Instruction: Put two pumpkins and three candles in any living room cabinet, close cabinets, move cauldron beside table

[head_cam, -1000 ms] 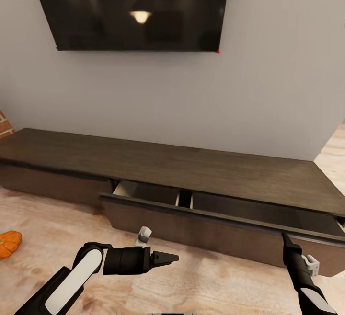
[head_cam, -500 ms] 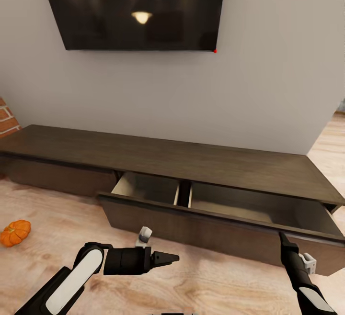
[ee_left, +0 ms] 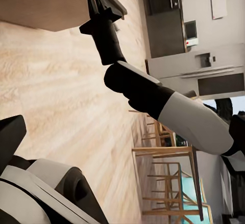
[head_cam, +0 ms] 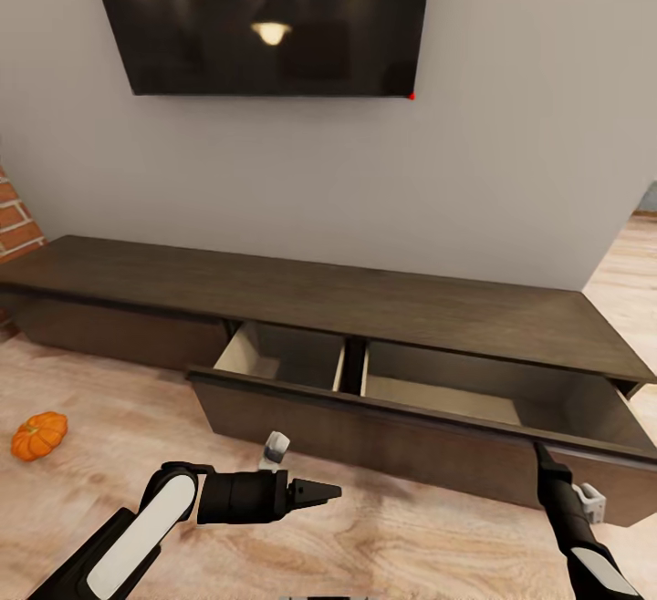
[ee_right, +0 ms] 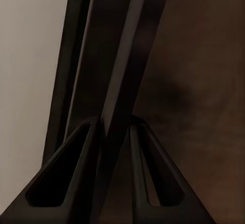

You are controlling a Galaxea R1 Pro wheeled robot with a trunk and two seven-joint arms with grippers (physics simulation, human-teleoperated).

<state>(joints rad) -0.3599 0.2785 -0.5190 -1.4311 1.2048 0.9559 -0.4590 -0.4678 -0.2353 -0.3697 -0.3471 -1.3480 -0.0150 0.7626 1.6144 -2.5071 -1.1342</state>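
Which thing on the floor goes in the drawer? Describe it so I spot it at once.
Find the long dark cabinet under the wall TV. On the wood floor left of its open drawer sits the pumpkin: small, ribbed, bright orange, the sole vivid colour there.

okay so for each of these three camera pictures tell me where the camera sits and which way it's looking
Head view: on the robot's head, looking forward and down at the cabinet with its drawer pulled out, a pumpkin on the floor; both arms show, left claw and right claw.
Left wrist view: on the left arm, looking sideways across the floor at the right arm reaching the drawer front.
Right wrist view: on the right arm, close up along its fingers straddling the drawer's front edge.
Shared: head and left wrist views both show the right arm at the drawer.
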